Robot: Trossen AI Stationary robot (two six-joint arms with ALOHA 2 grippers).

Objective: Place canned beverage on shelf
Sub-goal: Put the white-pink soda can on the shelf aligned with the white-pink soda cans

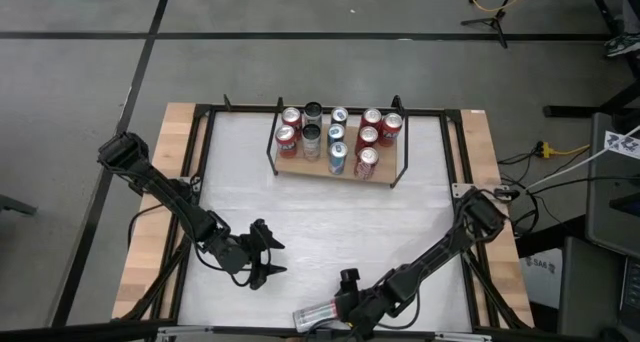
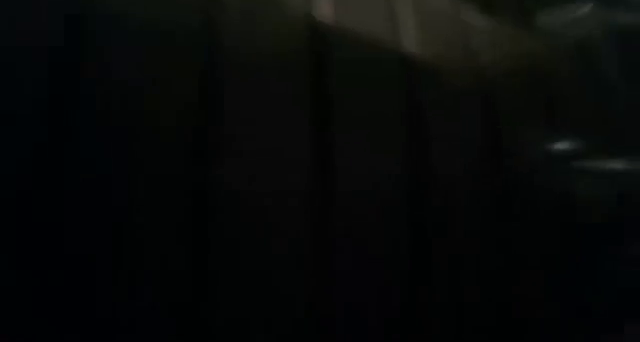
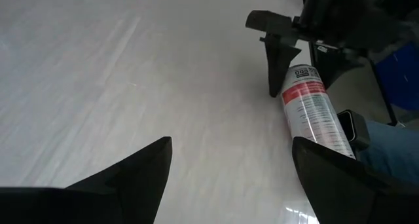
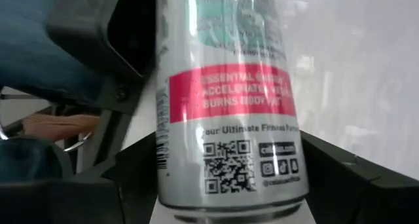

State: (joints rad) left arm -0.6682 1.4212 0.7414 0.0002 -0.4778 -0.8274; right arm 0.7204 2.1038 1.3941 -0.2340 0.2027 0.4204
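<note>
Right gripper [image 1: 335,312]: down at the near edge of the table, fingers either side of a slim can [image 1: 318,315] lying on its side. In the right wrist view the can [image 4: 226,99] fills the gap between the fingers, but they're still open, so I wouldn't call it gripped yet, and I can't see actual pad contact.

Slim can: silver-white with a pink band and a QR code near one end. In the left wrist view it [image 3: 314,112] lies flat on the white tabletop [image 3: 131,67] with the right gripper [image 3: 288,57] over its far end.

Left gripper [image 1: 262,252]: parked a bit further in, left of centre, fingers spread wide with nothing between them. Just waiting.

Low view: basically black, no help.

Shelf [image 1: 300,167]: small wooden board with black rod brackets at the far middle of the table, already crowded with upright cans [image 1: 338,140]. The gaps I can make out are on the front row, at the left and right ends.

How I'd do it: make sure the grip is firm before lifting, since a round can on its side likes to roll. Lift clear, turn it upright on the way over, come in high above the standing cans and lower straight into one of those gaps without clipping the bracket.

Risk: knocking a neighbour over, they're packed tight.
</note>
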